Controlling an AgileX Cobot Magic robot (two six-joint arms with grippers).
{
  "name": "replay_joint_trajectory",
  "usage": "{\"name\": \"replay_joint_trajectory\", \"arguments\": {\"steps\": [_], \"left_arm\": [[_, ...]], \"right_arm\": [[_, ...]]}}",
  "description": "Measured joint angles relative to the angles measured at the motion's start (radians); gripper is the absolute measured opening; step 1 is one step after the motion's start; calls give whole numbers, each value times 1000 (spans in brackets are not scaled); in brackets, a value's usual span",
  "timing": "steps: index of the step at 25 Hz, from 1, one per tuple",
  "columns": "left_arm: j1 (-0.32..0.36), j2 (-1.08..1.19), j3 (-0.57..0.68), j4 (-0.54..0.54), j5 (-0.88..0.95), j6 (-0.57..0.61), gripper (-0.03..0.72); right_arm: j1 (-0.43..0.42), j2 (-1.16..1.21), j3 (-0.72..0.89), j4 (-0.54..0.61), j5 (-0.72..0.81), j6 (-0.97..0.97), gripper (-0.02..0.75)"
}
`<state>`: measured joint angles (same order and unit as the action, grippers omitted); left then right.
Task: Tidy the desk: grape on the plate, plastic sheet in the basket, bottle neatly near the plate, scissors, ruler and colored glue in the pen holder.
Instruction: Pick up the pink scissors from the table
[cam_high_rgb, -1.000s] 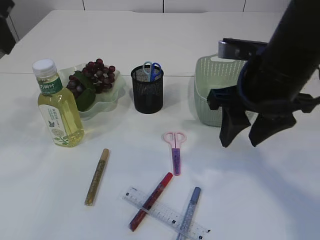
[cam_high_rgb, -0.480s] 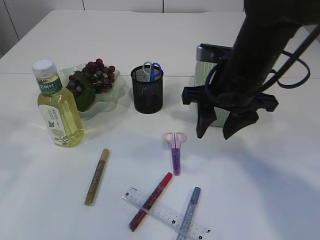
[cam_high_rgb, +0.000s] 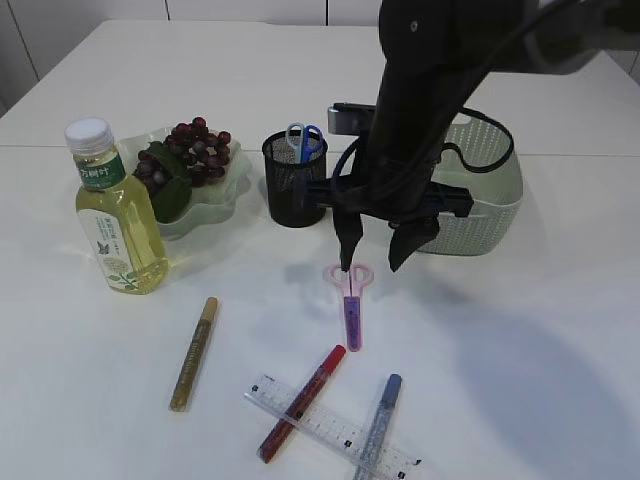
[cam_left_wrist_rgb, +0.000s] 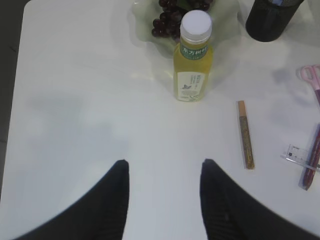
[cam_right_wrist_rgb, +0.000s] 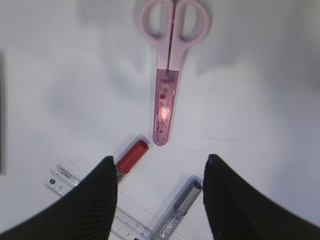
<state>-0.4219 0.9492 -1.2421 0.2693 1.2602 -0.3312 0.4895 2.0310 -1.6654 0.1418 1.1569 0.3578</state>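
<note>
**Table inventory: right arm above the pink scissors**

- Table (cam_high_rgb: 560, 400): white, carries everything below.
- Plate (cam_high_rgb: 222, 195): pale green, far left; holds the grape (cam_high_rgb: 195, 150) bunch with green leaves.
- Bottle (cam_high_rgb: 112, 212): yellow liquid, white cap, upright, just beside the plate on its near-left side.
- Pen holder (cam_high_rgb: 294, 185): black mesh, upright, right of the plate; blue scissors (cam_high_rgb: 303, 135) stand in it, handles up.
- Basket (cam_high_rgb: 490, 200): pale green, far right, partly hidden by the right arm. Its contents cannot be made out.
- Pink scissors (cam_high_rgb: 350, 298): flat on the table near the middle, handles toward the far side, blades sheathed and pointing near.
- Gold glue (cam_high_rgb: 193, 352): lying alone, near left.
- Ruler (cam_high_rgb: 325, 425): clear, flat at the near edge; red glue (cam_high_rgb: 302, 400) and blue glue (cam_high_rgb: 378, 425) both lie across it.
- Right gripper (cam_high_rgb: 372, 260): pointing down over the pink scissors' handles; fingers (cam_right_wrist_rgb: 227, 205) spread wide, nothing between them; whether a tip touches the handles cannot be told.
- Left gripper (cam_left_wrist_rgb: 164, 170): out of the exterior view; in its wrist view the fingers stand apart, holding nothing, above bare table near-left of the bottle.
</note>
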Motion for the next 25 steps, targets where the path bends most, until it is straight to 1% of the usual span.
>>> {"name": "replay_joint_trajectory", "arguments": {"steps": [4,17,21,25], "left_arm": [[0,-14,0,-2,2,0,337],[0,-13,0,-13,2,-2,333],[0,-13,0,-13,2,-2,333],[0,-13,0,-13,2,-2,332]], "right_arm": [[3,66,-73,-22,53,36,437],[5,245,-211,-33,59,108,437],[5,277,-254,-42,59,115,437],[5,281,-261,-65,59,122,437]]}}
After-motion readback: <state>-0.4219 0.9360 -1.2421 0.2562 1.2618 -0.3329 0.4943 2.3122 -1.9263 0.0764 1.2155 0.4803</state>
